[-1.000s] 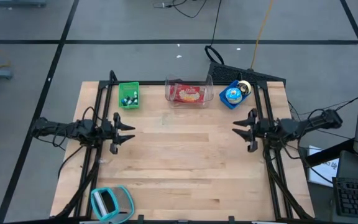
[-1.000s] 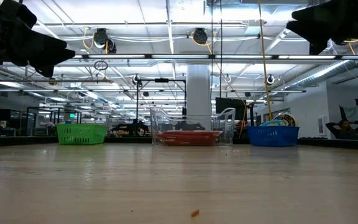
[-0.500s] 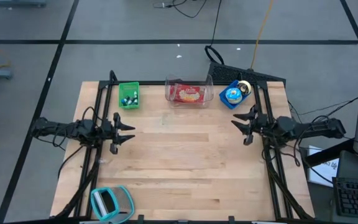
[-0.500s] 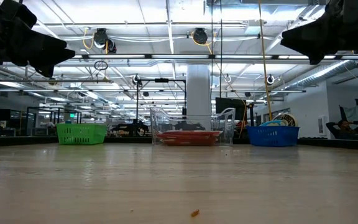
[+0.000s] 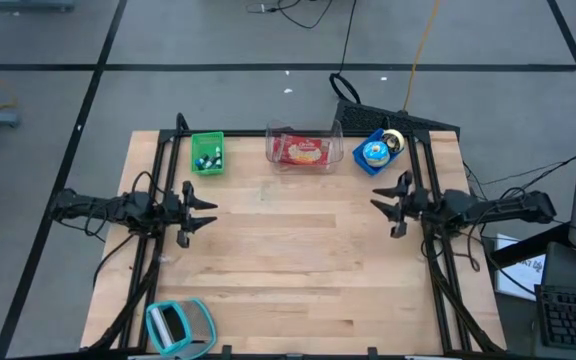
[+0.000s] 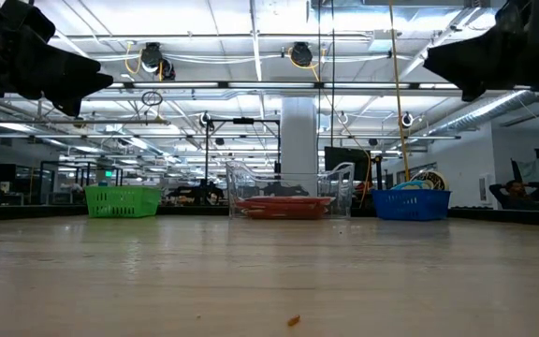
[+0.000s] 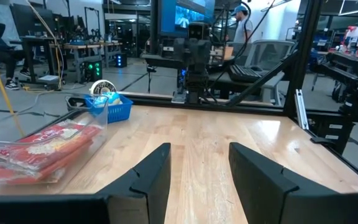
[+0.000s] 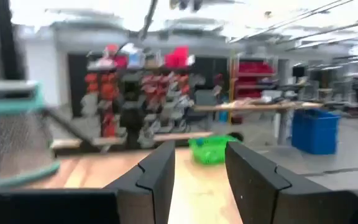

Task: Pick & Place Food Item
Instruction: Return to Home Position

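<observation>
Far left, green bin (image 5: 217, 141), long axis front-to-back; bottles (image 5: 206, 158) inside

A small green bin (image 5: 208, 137) is set upright near the far left corner of the desk (image 5: 298, 260). Several small food coloring bottles (image 5: 206, 158) are held inside it, close together; white and blue parts can be seen on them. In the low view only the bin's slatted wall is seen.

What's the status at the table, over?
Left tool open, empty, left edge. Right tool open, empty, right edge. Bottles in green bin. Nothing in the way.
</observation>
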You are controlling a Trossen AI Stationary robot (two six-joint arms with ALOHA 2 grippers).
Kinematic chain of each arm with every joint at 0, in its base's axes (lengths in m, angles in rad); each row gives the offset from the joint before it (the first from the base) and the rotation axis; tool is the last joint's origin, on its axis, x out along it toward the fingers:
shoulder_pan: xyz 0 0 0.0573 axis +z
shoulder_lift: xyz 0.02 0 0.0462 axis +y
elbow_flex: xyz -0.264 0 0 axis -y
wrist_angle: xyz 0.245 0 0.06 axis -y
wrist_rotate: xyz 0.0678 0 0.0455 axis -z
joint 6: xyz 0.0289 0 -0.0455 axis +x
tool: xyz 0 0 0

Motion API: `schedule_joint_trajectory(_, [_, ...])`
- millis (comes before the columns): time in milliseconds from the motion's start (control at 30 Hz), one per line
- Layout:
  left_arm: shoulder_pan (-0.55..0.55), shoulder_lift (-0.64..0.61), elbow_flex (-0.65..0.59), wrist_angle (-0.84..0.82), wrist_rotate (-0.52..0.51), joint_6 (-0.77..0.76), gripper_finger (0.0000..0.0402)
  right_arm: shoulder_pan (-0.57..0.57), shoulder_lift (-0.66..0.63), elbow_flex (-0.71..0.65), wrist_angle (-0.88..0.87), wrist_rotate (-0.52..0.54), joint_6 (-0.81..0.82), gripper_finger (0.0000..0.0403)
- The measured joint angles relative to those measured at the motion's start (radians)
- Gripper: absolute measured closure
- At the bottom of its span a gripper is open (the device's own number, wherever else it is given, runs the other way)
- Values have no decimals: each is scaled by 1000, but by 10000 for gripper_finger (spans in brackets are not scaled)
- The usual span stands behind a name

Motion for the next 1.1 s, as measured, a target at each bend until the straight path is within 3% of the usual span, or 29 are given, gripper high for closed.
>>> schedule_joint_trajectory(300, [0,0,0,0,0,0,240,0,1,-10,-61,-38,-34,273])
schedule_joint_trajectory(567, [0,0,0,1,0,0,240,0,6,-11,-297,-39,72,273])
schedule_joint_trajectory(1100, [0,0,0,1,0,0,240,0,10,-12,-297,-39,80,273])
